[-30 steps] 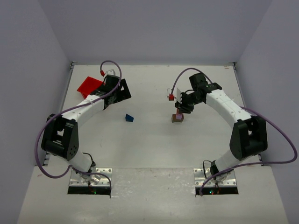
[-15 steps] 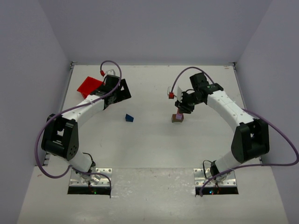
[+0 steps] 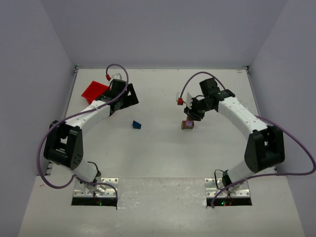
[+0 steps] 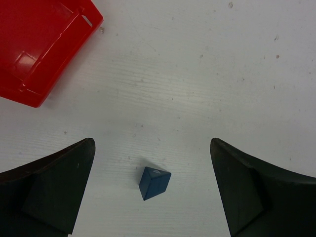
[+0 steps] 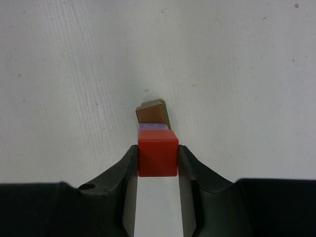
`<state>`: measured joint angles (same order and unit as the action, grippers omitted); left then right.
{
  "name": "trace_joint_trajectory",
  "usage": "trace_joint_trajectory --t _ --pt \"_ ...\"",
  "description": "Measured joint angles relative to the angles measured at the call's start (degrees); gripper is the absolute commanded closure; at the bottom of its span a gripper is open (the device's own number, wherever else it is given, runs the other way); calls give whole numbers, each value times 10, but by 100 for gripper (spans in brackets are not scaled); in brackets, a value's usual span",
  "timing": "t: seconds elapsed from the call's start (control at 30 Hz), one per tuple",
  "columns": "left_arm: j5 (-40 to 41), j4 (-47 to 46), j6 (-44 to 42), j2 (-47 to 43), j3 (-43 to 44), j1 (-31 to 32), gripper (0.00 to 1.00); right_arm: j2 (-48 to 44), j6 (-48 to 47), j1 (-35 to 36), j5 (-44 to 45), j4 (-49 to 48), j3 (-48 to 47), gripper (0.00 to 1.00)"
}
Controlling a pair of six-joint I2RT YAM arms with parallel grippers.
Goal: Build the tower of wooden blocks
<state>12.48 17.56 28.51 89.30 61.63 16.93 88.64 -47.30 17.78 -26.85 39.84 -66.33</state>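
My right gripper (image 5: 158, 157) is shut on an orange-red block (image 5: 157, 157) and holds it over a lilac-purple block (image 5: 153, 127) that rests on a brown block (image 5: 150, 112). In the top view this stack (image 3: 187, 125) stands right of the table's middle, under the right gripper (image 3: 193, 114). A dark blue wedge (image 3: 136, 125) lies alone on the table left of the stack; in the left wrist view the wedge (image 4: 153, 182) sits between my open left fingers (image 4: 57, 190). My left gripper (image 3: 124, 100) hangs above the table, empty.
A red plastic bin (image 3: 94, 91) lies at the far left of the table; in the left wrist view the bin (image 4: 42, 47) fills the upper left corner. Grey walls close the table on three sides.
The right arm has shifted very slightly over the stack. The left arm and the blue wedge have not moved.
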Motion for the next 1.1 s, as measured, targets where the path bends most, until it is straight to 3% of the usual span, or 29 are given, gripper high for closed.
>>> trace_joint_trajectory --t 1.1 --pt "-1 0 0 11 0 0 0 0 -1 8 14 -4 11 75"
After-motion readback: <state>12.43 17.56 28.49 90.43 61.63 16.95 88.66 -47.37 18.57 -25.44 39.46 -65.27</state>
